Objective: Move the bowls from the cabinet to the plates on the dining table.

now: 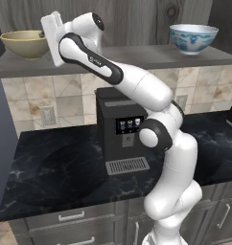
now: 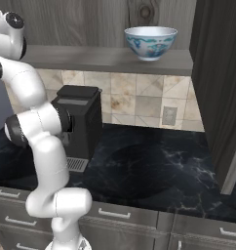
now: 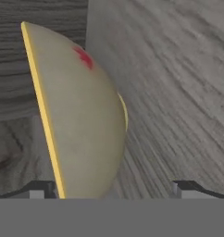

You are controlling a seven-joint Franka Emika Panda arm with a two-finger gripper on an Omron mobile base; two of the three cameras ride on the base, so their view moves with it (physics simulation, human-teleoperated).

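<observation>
1. You are looking at the tan bowl [image 1: 25, 43] sitting upright on the open cabinet's shelf [image 1: 137, 56], at about ten o'clock in the left base view, with the gripper [image 3: 114, 189] reaching in just beside it.
2. In the hand view the fingers [image 3: 40, 189] are standing spread wide, one tip on either side of the bowl's yellow rim and wall; they are gripping nothing yet.
3. You are dealing with what is probably a stiff, glazed, breakable piece, light but slippery, so a rim pinch, one finger inside and one outside, looks like the surest hold.
4. The white bowl with blue pattern [image 2: 150, 42] is waiting further along the same shelf, at one o'clock in the left base view, well apart from the tan one.
5. Neither bowl is showing any contents, though the interiors are mostly hidden from these angles.
6. Below, the coffee machine [image 1: 121, 129] is standing on the black worktop [image 1: 55, 167]; be lifting clear of it as you withdraw.
</observation>
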